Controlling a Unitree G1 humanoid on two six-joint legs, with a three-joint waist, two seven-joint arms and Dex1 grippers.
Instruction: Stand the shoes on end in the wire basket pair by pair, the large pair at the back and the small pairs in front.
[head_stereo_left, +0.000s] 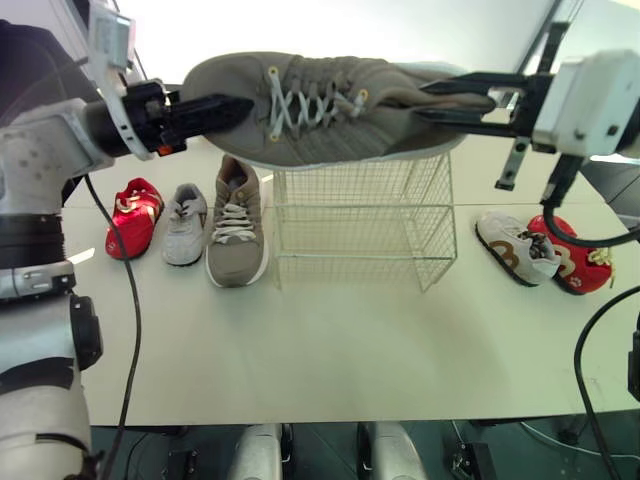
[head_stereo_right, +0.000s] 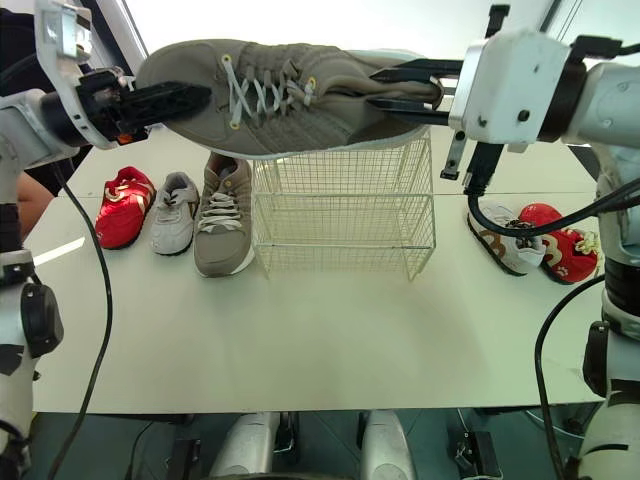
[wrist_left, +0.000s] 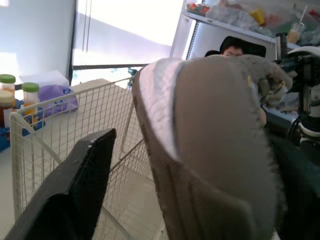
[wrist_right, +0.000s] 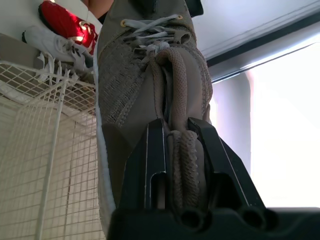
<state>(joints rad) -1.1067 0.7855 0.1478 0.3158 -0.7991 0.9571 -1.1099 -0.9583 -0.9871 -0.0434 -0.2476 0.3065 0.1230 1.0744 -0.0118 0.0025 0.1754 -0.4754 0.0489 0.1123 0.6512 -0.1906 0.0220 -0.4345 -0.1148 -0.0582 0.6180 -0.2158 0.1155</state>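
A large taupe lace-up shoe (head_stereo_left: 320, 110) hangs on its side in the air above the white wire basket (head_stereo_left: 360, 225). My right gripper (head_stereo_left: 450, 100) is shut on its heel collar, which the right wrist view shows pinched between both fingers (wrist_right: 150, 165). My left gripper (head_stereo_left: 215, 108) stands open around the toe; in the left wrist view one finger (wrist_left: 75, 190) is apart from the sole, with basket wire showing in the gap. The matching taupe shoe (head_stereo_left: 236, 225) lies flat on the table, just left of the basket.
A small grey shoe (head_stereo_left: 185, 222) and a small red shoe (head_stereo_left: 133, 215) lie left of the taupe one. Right of the basket lie a small white-and-brown shoe (head_stereo_left: 515, 248) and a red one (head_stereo_left: 570, 255). A person (wrist_left: 242, 47) sits beyond the table.
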